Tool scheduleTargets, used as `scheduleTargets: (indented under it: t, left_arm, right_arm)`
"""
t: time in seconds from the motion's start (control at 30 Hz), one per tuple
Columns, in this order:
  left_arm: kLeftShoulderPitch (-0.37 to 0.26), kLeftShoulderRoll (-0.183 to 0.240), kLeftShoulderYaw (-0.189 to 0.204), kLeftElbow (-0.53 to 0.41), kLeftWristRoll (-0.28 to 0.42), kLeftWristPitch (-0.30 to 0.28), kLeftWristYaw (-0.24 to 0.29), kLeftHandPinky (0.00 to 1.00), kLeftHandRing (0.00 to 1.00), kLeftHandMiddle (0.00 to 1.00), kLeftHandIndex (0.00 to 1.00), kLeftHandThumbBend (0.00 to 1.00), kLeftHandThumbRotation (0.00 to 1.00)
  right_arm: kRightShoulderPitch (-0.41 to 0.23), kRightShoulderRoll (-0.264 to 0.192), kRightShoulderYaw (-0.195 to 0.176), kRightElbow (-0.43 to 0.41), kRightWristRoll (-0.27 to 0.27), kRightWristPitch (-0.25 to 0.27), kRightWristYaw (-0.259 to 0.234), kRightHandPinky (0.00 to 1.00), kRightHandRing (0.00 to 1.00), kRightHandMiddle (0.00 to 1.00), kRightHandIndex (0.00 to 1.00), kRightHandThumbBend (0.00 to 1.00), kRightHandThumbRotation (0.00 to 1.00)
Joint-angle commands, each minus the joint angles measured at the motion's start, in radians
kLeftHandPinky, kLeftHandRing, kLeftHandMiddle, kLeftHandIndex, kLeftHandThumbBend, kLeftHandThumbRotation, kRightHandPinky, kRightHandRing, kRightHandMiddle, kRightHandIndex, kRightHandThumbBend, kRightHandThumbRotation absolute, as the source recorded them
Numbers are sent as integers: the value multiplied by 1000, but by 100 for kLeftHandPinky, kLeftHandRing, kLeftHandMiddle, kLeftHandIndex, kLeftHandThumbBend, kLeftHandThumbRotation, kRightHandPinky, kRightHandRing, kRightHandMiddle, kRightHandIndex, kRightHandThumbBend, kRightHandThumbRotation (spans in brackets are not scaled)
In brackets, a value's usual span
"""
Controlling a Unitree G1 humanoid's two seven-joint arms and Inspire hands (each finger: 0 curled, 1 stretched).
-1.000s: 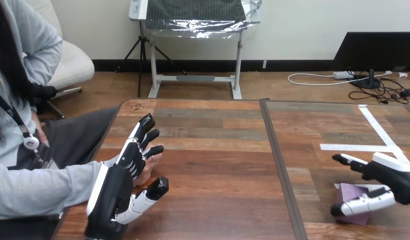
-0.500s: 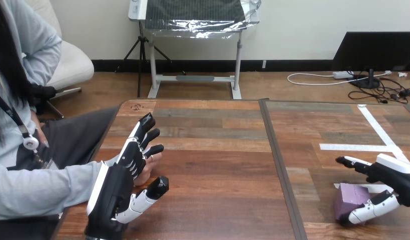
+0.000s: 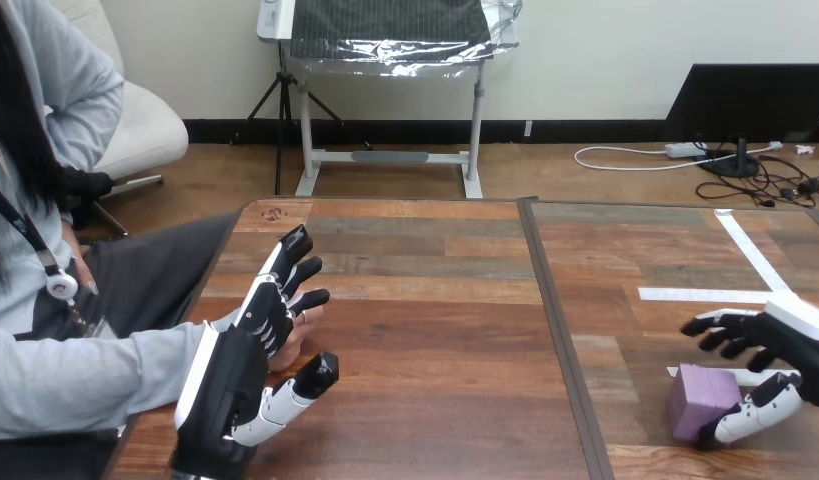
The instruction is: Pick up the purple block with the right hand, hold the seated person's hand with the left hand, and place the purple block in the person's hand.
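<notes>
Over the purple block (image 3: pixel 701 398) on the table (image 3: pixel 435 300), right hand (image 3: pixel 800 350) mostly open: fingers spread above, thumb at near side, gripping nothing. Best close squarely on opposite faces. Well left of block, left hand (image 3: pixel 247 350) open by person's hand (image 3: pixel 303 325).

the block (image 3: pixel 700 398) sits on the counter (image 3: pixel 435 330) at 4 o'clock, by the near right corner, with the right hand (image 3: pixel 795 350) at its 3 o'clock. well apart, at 8 o'clock, the left hand (image 3: pixel 235 375) stands by the left edge, the person's hand (image 3: pixel 303 325) just behind it.
</notes>
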Motion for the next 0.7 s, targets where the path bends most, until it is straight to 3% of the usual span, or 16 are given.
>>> scheduleTargets:
  t: [0.0, 0.1, 0.5, 0.67]
  left_arm:
    - [-64, 4, 15, -9, 4, -15, 14, 81, 91, 95, 94, 100, 73]
    - [-60, 6, 15, -12, 3, -14, 15, 80, 91, 95, 94, 100, 74]
    - [-55, 9, 13, -16, -14, -13, 1, 80, 91, 95, 94, 100, 73]
    - [-53, 9, 16, -16, -8, -17, 10, 80, 91, 94, 94, 100, 73]
  right_arm:
    - [-28, 25, -6, 25, -8, 4, -68, 61, 65, 69, 72, 97, 0]
    - [-35, 31, 3, 40, -23, 25, -89, 60, 63, 67, 69, 95, 0]
    - [-50, 49, 10, 90, -25, 19, -133, 52, 51, 54, 54, 87, 0]
    - [-54, 61, 8, 96, -22, 50, -144, 50, 48, 51, 50, 85, 0]
